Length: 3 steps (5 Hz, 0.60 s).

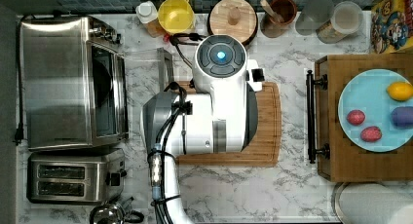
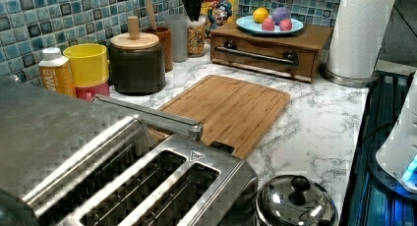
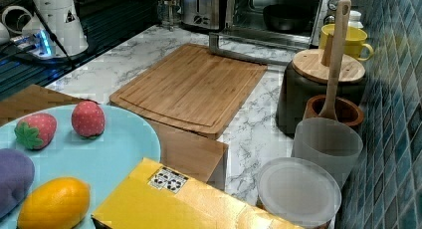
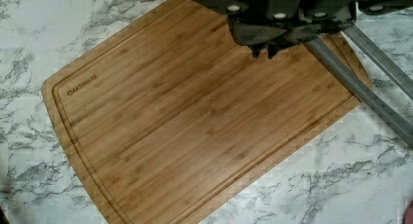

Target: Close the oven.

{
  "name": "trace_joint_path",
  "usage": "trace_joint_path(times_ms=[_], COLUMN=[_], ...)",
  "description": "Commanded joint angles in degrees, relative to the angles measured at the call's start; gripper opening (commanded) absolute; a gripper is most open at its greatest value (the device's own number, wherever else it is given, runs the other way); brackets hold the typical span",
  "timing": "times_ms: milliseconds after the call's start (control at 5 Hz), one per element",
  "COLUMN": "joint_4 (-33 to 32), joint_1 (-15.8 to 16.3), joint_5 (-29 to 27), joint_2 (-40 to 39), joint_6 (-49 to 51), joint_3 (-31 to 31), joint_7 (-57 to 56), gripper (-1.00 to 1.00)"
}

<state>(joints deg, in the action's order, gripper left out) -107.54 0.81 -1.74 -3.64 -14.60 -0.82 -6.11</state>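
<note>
Here, the stainless-steel oven (image 1: 73,83) sits at nine o'clock in the top view, glass door dropped open, bar handle (image 1: 164,68) overhanging the cutting board (image 4: 195,121). The gripper (image 4: 265,51) hovers clenched above the board; bare marble countertop (image 1: 243,190) surrounds it.

This is a kitchen. A white marble-patterned counter (image 1: 292,185) runs beneath a blue mosaic tile backsplash (image 2: 29,24). The landmark is a bamboo cutting board (image 3: 191,87) lying in the middle of the counter. In the top view, the oven (image 1: 68,83) and a toaster (image 1: 73,177) stand to the board's left. A yellow cup (image 1: 175,14), a lidded canister (image 1: 234,19) and a cereal box (image 1: 392,24) line the wall behind the board, and a plate (image 1: 365,95) of toy fruit sits well to its right. In the left view, a paper towel roll (image 2: 359,29) stands beyond the board.
</note>
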Motion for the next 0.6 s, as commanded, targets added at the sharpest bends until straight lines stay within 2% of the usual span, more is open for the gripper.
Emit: trace_joint_path(times_ms=[200,400,600], joint_4=[0.0,-1.9,-2.9], joint_1=[0.1,-0.7,-4.9], joint_5=[0.0,-1.6,-18.8], joint_2=[0.0,-0.6,-3.3], joint_6=[-0.1,-4.2,-5.4], joint_3=[-0.1,0.3,1.4], joint_7=[0.0,-6.9,-33.3], gripper=[-1.00,-1.00,-1.00])
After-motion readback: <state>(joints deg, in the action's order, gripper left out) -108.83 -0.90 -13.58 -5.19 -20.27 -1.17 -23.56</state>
